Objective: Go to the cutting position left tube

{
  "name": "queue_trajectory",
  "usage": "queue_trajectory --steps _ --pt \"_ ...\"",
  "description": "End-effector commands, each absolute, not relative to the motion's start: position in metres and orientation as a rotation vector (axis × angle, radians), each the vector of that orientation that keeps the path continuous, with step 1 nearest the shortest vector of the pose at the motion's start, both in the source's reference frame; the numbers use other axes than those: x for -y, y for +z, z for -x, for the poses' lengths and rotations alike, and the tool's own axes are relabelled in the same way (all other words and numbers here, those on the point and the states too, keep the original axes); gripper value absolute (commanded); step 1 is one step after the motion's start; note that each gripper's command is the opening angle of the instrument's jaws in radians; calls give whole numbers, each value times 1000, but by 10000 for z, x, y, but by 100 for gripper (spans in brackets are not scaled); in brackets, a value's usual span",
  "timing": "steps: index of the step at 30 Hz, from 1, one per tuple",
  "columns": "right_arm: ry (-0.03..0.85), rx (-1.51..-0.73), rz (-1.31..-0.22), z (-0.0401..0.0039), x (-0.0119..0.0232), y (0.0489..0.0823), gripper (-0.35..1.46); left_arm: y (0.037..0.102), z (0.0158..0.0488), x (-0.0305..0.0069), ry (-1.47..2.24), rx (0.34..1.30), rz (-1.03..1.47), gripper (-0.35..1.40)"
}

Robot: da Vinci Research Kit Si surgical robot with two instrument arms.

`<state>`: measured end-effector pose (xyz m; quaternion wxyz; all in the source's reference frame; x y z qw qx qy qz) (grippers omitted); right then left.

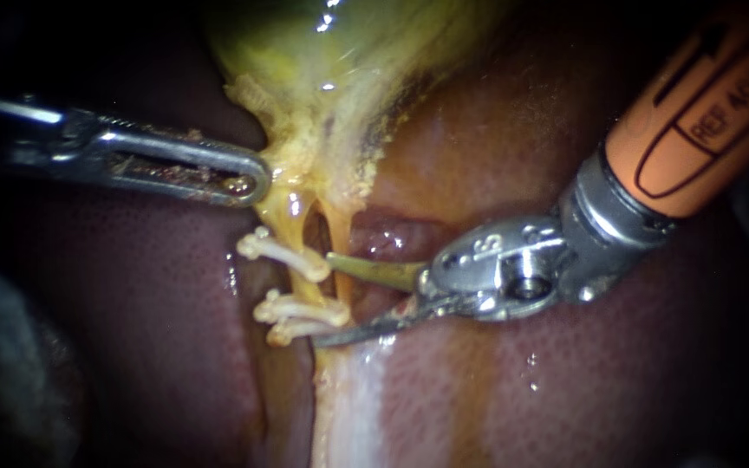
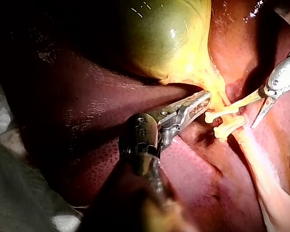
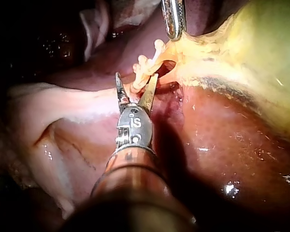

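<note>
Left instrument (image 1: 253, 178), a slim steel shaft ending in slotted jaws, comes in level with the neck of the yellow-green glossy gallbladder (image 1: 331, 52). Its jaws lie together, pinching the gallbladder's ragged yellow edge.

Left tube (image 1: 295, 212) is a thin, wet yellow strand running down from the gallbladder neck. A second yellow strand (image 1: 333, 224) runs just beside it, with a dark slit between the two.

Three white plastic clips sit across the left tube below the gallbladder neck. One clip (image 1: 288, 256) is nearer the neck, and a pair of clips (image 1: 301, 310) sits close together farther from it.

Right instrument (image 1: 327, 299) has an orange shaft, a steel wrist and two thin curved blades. The blades are spread wide and grip nothing. One blade tip is against the clip nearer the gallbladder; the other tip is just past the pair, on the side away from the gallbladder. The clipped stretch of tube and the ends of the pair lie in the gap between the blades. Can't tell if either blade edge touches the tube itself.

Dark red-brown speckled liver (image 1: 132, 329) lies under everything, on both sides of the gallbladder neck.
</note>
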<state>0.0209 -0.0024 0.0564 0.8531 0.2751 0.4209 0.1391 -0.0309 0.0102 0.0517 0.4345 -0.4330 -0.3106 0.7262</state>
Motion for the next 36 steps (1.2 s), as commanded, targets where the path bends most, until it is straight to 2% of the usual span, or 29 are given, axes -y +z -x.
queue_trajectory --steps 1,14,18,21,26,30,36 --pt "288 -885 -582 -210 24 566 145 517 309 -102 1808 773 1078 -35" --pt "236 -902 -618 -218 20 600 145 516 309 -101 1808 773 1078 -35" --pt "201 -929 -644 -218 20 606 141 516 310 -101 1808 772 1078 -35" --pt "168 -973 -677 -222 20 607 131 516 310 -101 1808 772 1078 -35" --pt "124 -1036 -729 -242 22 609 130 516 310 -100 1808 772 1078 -35" --pt "176 -1064 -766 -257 27 609 131 516 310 -100 1808 772 1078 -35" --pt "326 -1083 -799 -279 30 606 135 516 311 -100 1808 771 1078 -35"
